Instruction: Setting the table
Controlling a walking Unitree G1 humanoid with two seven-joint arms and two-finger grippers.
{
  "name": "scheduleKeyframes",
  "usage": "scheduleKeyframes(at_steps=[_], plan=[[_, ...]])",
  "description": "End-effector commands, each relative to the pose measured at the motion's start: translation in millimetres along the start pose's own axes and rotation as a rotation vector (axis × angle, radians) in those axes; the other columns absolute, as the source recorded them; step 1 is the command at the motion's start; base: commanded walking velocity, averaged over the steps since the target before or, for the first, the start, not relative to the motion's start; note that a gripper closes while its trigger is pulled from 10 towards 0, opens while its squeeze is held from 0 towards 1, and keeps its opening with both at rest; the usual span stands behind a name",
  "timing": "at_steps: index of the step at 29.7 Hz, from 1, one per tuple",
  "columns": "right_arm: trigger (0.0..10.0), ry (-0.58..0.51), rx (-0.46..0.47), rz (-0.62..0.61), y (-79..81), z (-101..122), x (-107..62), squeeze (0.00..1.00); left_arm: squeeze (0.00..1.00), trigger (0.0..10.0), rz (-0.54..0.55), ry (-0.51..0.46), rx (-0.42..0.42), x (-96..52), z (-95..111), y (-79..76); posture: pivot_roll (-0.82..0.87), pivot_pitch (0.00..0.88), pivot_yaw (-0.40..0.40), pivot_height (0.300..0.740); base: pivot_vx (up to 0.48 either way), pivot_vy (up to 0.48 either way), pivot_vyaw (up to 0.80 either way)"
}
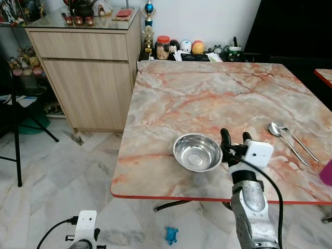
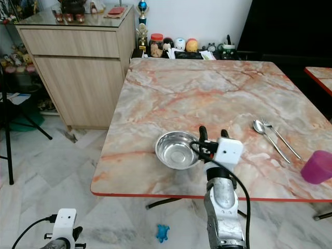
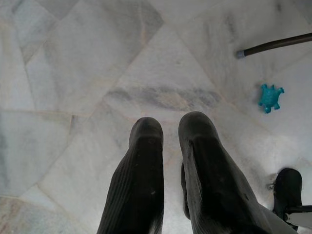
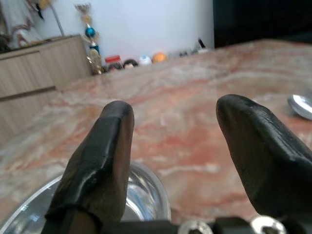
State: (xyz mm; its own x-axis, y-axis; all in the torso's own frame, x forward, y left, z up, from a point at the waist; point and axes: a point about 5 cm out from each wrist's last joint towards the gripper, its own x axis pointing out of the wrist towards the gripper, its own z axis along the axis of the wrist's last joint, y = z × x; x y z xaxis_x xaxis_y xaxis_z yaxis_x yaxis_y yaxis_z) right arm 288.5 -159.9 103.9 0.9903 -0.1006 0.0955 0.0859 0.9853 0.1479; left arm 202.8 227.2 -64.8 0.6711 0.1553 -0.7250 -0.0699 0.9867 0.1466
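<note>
Nearest the robot, the left hand hangs low over the pale marble floor, its 2 black fingers close together with only a narrow gap and nothing between them. A small turquoise turtle-shaped toy lies on the floor under the near edge of the table.

The right hand is raised at the near part of the pink-veined marble tabletop, its 2 fingers spread apart and holding nothing. One finger is close to the right side of the round shiny steel bowl in the pictures; whether it touches the rim cannot be told. The bowl sits upright on the tabletop near the front edge and is empty.

To the right, well apart from the bowl, a steel spoon and a steel fork lie side by side. A translucent pink plastic cup stands near the right front edge.

Beyond the far edge, small jars and figurines line the wall beside a light wooden cabinet.
</note>
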Motion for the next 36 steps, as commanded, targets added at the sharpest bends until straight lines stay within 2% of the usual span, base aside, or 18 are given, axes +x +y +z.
scheduleKeyframes(at_steps=[1,2,3,4,8,9,13,16,22,27,36], plan=[[10.0,0.033,0.021,-0.006,-1.3,-3,3.0,0.84,0.0,10.0,0.001,0.01,0.0,-0.5,-3,0.4,0.1,0.0,-0.04,0.74,0.0,0.0,0.0],[10.0,0.046,0.022,-0.004,-1.0,-5,3.9,0.88,0.0,10.0,0.0,0.01,0.0,-0.4,-2,0.3,0.1,0.0,-0.04,0.74,0.0,0.0,0.0],[10.0,0.066,0.02,-0.005,-0.4,-8,5.5,0.78,0.0,10.0,0.0,0.01,0.0,-0.4,-2,0.2,0.11,0.0,-0.041,0.74,0.0,0.0,0.0],[10.0,0.083,0.014,-0.002,0.1,-10,6.1,0.0,0.0,10.0,0.0,0.01,0.0,-0.4,-2,0.2,0.11,0.0,-0.041,0.74,0.0,0.0,0.0],[10.0,0.145,0.003,0.011,2.2,-17,7.6,0.0,0.0,10.0,0.001,0.01,0.0,-0.4,-2,0.5,0.11,0.0,-0.04,0.74,0.0,0.0,0.0],[10.0,0.183,-0.027,0.027,3.6,-23,7.2,0.0,0.0,10.0,0.001,0.011,0.001,-0.4,-3,0.6,0.1,0.0,-0.041,0.74,0.0,0.0,0.0],[10.0,0.224,-0.024,0.024,2.5,-32,5.2,0.0,0.0,10.0,0.001,0.012,0.001,-0.6,-3,0.8,0.11,0.0,-0.042,0.74,0.0,0.0,0.0],[10.0,0.247,0.042,0.01,2.8,-34,4.6,0.0,0.0,10.0,0.002,0.013,0.001,-0.6,-3,0.9,0.11,0.0,-0.04,0.74,0.0,0.0,0.0],[10.0,0.253,0.075,-0.007,-1.4,-35,4.7,0.0,0.0,10.0,0.001,0.014,0.002,-0.7,-4,0.2,0.11,0.0,-0.04,0.74,0.0,0.0,0.0],[10.0,0.271,0.148,-0.021,-2.1,-37,3.7,0.0,0.0,10.0,0.002,0.016,0.004,-0.7,-4,0.2,0.11,0.0,-0.04,0.74,0.0,0.0,0.0],[10.0,0.31,0.212,0.022,3.8,-42,1.8,0.0,0.0,10.0,0.004,0.016,0.004,-0.8,-4,1.1,0.11,0.0,-0.042,0.74,0.0,0.0,0.0]])
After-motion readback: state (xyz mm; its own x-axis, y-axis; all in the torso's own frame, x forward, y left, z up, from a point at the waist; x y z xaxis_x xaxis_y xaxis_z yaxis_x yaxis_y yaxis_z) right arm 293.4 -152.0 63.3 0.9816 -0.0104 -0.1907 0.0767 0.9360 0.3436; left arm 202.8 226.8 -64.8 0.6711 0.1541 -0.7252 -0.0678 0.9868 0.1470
